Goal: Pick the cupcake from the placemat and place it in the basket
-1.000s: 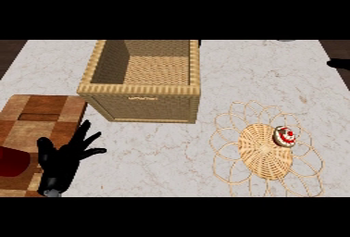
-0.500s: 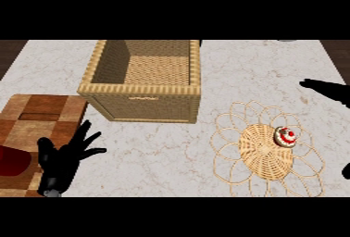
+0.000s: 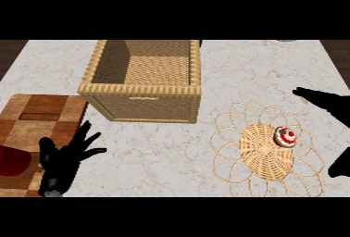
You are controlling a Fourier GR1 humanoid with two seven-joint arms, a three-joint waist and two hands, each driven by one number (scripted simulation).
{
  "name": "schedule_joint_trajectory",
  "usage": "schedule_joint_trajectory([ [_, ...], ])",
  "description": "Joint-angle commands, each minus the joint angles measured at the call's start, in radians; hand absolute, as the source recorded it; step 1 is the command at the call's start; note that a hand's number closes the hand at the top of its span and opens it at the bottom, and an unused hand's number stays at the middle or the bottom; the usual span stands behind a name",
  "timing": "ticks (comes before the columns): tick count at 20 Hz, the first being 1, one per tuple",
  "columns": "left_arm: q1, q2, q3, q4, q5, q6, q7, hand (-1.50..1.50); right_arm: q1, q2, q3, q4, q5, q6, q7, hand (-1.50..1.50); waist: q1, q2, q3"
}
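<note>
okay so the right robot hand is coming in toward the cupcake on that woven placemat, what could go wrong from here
The cupcake sits off-centre on the placemat, toward the right robot hand, so a sweeping approach might knock it over or push it off. The placemat looks light with open loops; fingers could snag and drag it. The basket has tall walls, so a low carry might clip its rim.

Basket (image 3: 146, 88) at rear centre of counter (image 3: 273, 74). Placemat (image 3: 265, 149) to its front right, apart from it; cupcake (image 3: 285, 137) on placemat's right part. Cutting board (image 3: 40, 121) at left edge, front-left of basket.
</note>
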Motion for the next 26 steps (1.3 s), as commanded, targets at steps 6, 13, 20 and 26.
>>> schedule_joint_trajectory([
  [6,0.114,0.032,0.015,0.013,-0.015,-0.034,0.014,0.00,0.020,0.101,0.040,0.060,0.133,-0.072,-0.056,-1.50,0.005,0.006,-0.010],
  [13,0.077,0.009,0.033,0.070,-0.030,-0.034,0.011,0.00,-0.005,0.177,0.074,0.121,0.216,-0.108,-0.074,-1.50,0.002,0.007,-0.010],
  [20,0.037,-0.015,0.034,0.116,-0.058,-0.021,0.017,0.00,-0.016,0.159,0.102,0.141,0.258,-0.011,-0.034,-1.50,-0.004,0.008,-0.011],
  [26,0.027,-0.020,0.032,0.080,-0.058,-0.037,0.056,0.00,-0.030,0.223,0.117,0.272,0.333,-0.086,-0.120,-1.50,0.006,0.011,-0.010],
])
